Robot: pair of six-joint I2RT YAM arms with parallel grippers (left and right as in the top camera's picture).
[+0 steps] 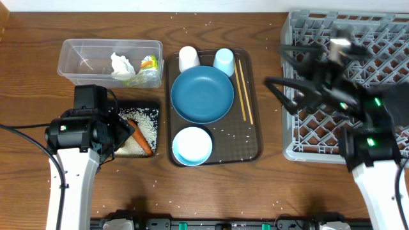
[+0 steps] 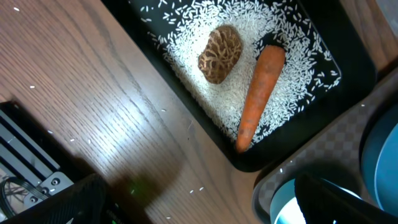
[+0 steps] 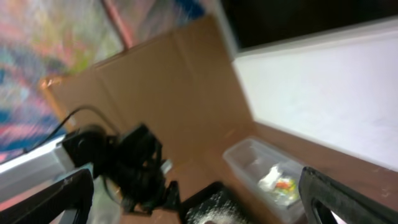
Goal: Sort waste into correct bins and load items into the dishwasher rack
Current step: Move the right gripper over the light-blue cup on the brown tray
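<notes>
Black tray (image 1: 152, 106) partly under left arm (image 1: 80, 131)

You've got no legible txt, nos. or brand marks anywhere in these views. The wrapper (image 1: 148, 63) in the tub (image 1: 77, 48) carries green-yellow print, but it's too small & blurred for you to read, overhead or from the right wrist cam.
</notes>
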